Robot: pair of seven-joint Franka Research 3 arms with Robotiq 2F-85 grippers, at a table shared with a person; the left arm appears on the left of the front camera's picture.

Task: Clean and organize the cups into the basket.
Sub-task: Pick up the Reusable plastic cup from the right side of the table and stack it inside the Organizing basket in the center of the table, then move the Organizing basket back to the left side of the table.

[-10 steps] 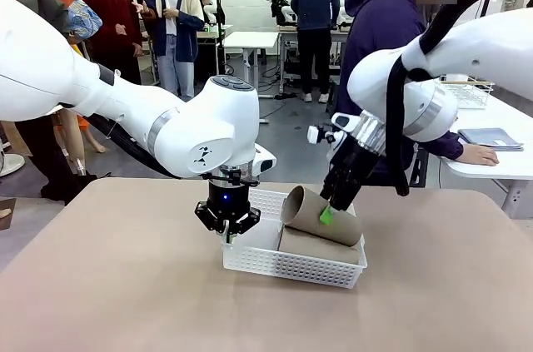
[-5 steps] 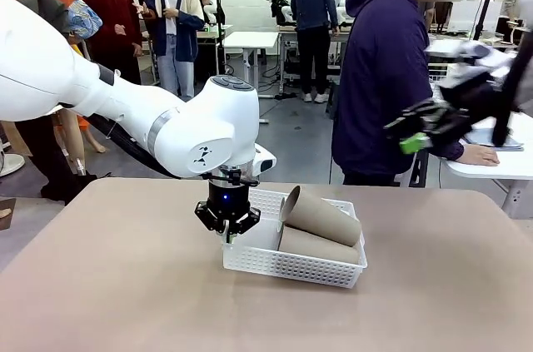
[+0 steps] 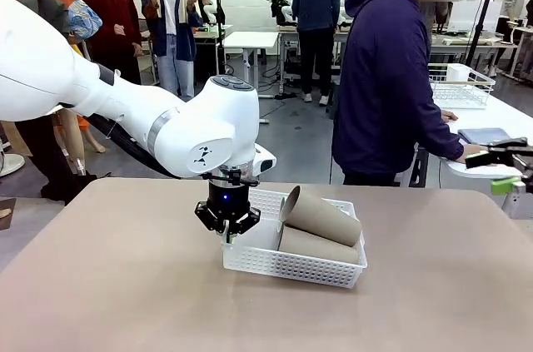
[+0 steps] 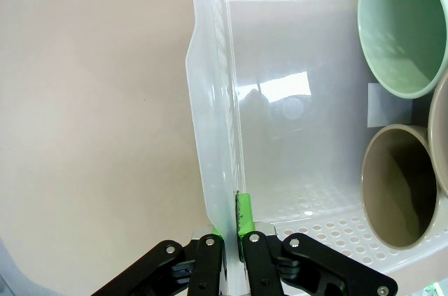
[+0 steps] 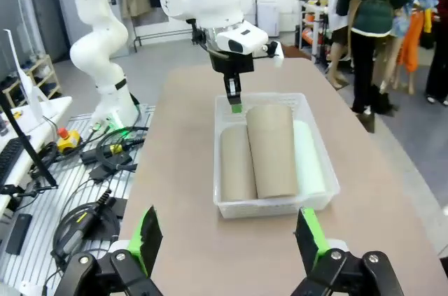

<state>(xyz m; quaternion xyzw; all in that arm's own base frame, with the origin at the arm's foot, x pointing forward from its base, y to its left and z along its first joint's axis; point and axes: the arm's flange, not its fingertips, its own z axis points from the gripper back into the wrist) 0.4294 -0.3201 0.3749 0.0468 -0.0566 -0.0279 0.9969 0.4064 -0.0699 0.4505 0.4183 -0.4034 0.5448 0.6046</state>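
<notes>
Place: we take this for a robotics lab, an open hall with several workstations.
Floor: we see bare grey flooring (image 3: 291, 131) running far back to a white wall.
Far stations: we see white tables (image 3: 250, 39) in the background where people (image 3: 315, 2) stand at work.
Right side: we see a white side table (image 3: 491, 131) carrying a wire basket (image 3: 460, 86) and a notebook (image 3: 485, 136).
Our station: we see a tan worktop (image 3: 125, 277) served by a white robot arm (image 3: 166, 123).
Cabling: beside the worktop we see loose cables (image 5: 91, 191) and a red emergency stop button (image 5: 64, 135).
</notes>
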